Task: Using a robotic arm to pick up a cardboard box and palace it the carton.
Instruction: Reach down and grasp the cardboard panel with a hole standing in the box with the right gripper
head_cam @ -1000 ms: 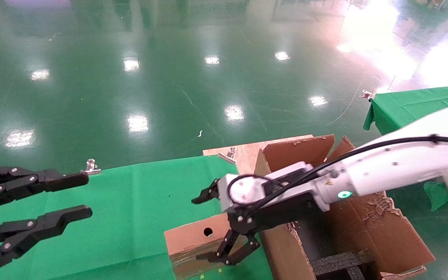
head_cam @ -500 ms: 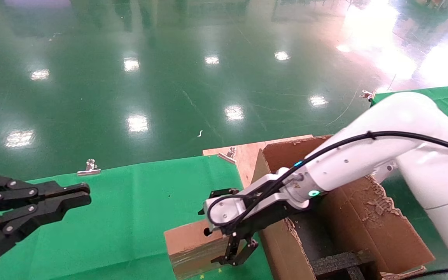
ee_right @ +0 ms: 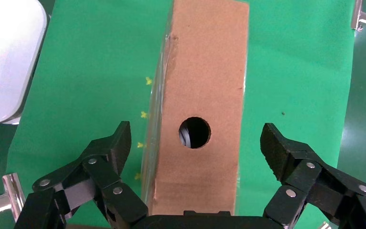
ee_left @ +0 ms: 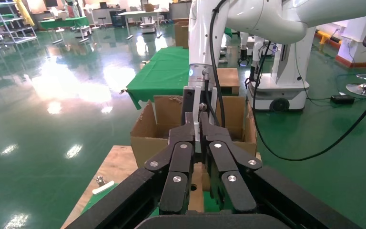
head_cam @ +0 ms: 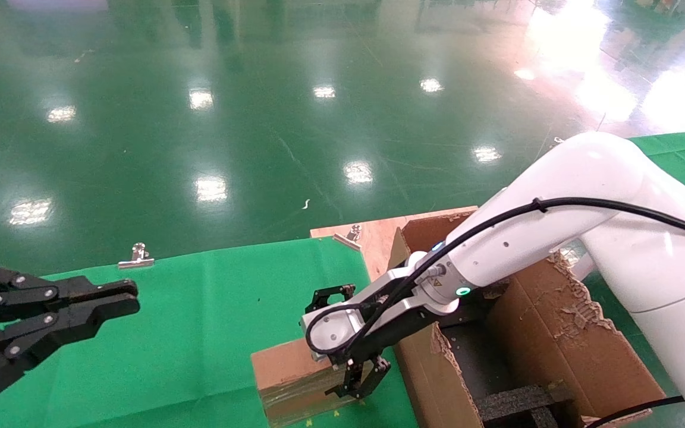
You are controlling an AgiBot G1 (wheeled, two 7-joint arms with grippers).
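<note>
Reaching down over the cardboard box (head_cam: 295,374), the robotic arm (head_cam: 533,238) is now lower and further left than 0.5 s ago, its wrist swung out over the box top so the round hole that showed in the head view is now covered by the wrist block. Right gripper (head_cam: 359,380) points downward at the box's right end, fingers spread wide. Right wrist view confirms: the right gripper (ee_right: 198,148) straddles the cardboard box (ee_right: 202,95), one finger on each long side, both apart from the cardboard, nothing gripped yet. Hole in the top face sits between the fingertips.

Box has not moved across the frames; it lies flat on the green cloth (head_cam: 200,321), near the front edge, just left of the carton (head_cam: 556,351), taped side facing the camera. Carton is open, ragged flaps up, black foam inside, unchanged.

Left gripper (head_cam: 122,297) is parked over the left side of the cloth, same pose as 0.5 s ago, fingers pressed together; a second ago they were spread. Left wrist view shows the left gripper (ee_left: 200,131) with fingers meeting, holding nothing, the carton (ee_left: 147,129) beyond it.

Metal clip (head_cam: 135,255) sits on the cloth's far edge, unchanged.
</note>
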